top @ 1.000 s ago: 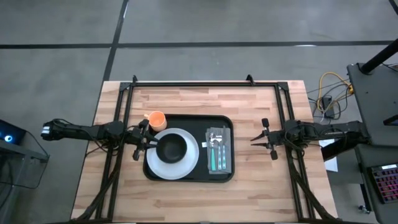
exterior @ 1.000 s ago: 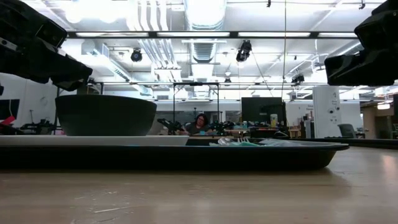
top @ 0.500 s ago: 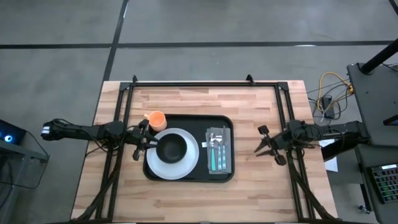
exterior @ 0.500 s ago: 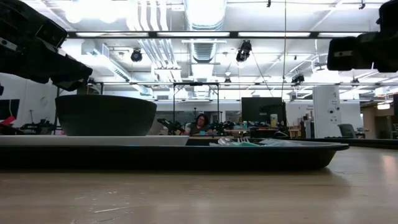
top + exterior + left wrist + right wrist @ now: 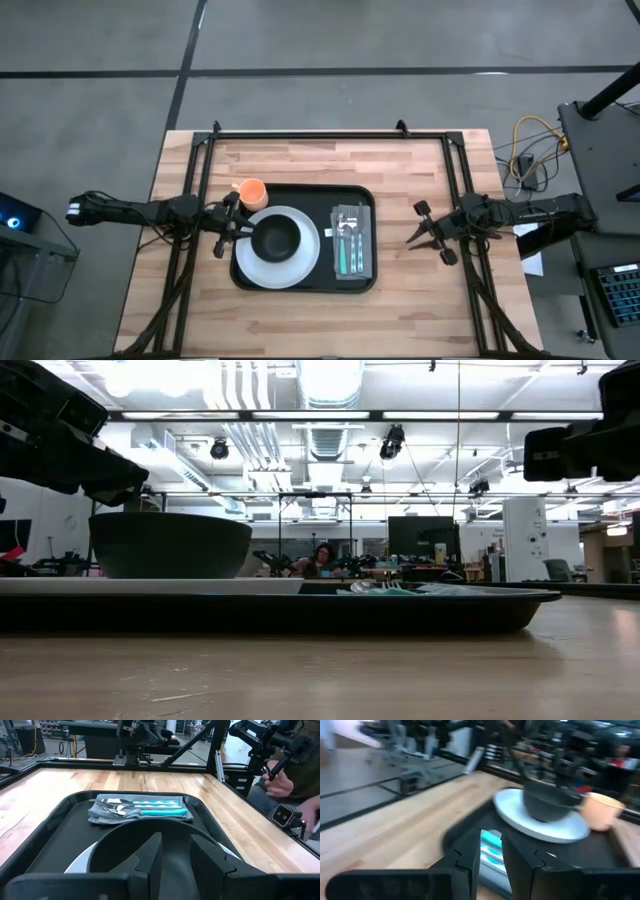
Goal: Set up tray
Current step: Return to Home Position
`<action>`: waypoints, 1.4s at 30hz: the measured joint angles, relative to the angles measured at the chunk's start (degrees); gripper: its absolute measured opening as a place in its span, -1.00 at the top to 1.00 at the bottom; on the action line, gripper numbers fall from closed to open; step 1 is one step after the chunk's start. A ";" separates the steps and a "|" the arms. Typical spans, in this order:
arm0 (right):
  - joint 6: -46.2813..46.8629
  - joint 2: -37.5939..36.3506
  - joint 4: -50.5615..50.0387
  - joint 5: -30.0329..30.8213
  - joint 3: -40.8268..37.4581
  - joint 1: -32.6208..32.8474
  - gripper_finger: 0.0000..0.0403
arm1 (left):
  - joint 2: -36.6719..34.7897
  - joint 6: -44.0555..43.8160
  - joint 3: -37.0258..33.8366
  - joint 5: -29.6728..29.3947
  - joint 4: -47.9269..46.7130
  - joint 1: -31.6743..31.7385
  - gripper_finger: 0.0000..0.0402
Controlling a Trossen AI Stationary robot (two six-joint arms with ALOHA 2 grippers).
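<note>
The black tray [image 5: 305, 280] lies mid-table. On it sits a white plate [image 5: 300, 262] carrying a black bowl [image 5: 276, 237], and to their right cutlery on a grey napkin [image 5: 351, 240]. An orange cup [image 5: 251, 191] stands at the tray's far left corner. My left gripper [image 5: 240, 226] is at the bowl's left rim, fingers slightly apart [image 5: 175, 845], with the bowl [image 5: 125, 840] right before them. My right gripper [image 5: 412, 240] hovers over bare table right of the tray, empty and narrowly open [image 5: 491, 850], facing the cutlery [image 5: 490, 845]. My left gripper comes level from the table's left at the bowl's left rim [image 5: 107, 837]. Its own fingers hide the rim there, so I cannot tell whether they touch it. The bowl rests on the plate.
Black frame rails [image 5: 200, 180] run along the table's left, far and right sides. Bare wood lies near [image 5: 300, 320] and far [image 5: 320, 160] of the tray. A person's hand [image 5: 285, 775] shows beyond the table's edge in the left wrist view.
My right gripper has turned so that its fingers point somewhat more toward the table's near edge, staying right of the tray. The left gripper and the things on the tray have kept still.
</note>
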 joint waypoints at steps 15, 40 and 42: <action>-2.56 0.09 -3.60 23.63 0.00 -0.02 0.66 | 0.00 -0.01 0.00 0.02 -0.01 -0.01 0.60; -29.58 0.32 -3.39 24.56 0.02 0.00 0.66 | 0.00 -0.02 0.00 0.00 -0.02 -0.02 0.60; -29.58 0.32 -3.39 24.56 0.02 0.00 0.66 | 0.00 0.00 0.00 0.00 -0.02 0.00 0.60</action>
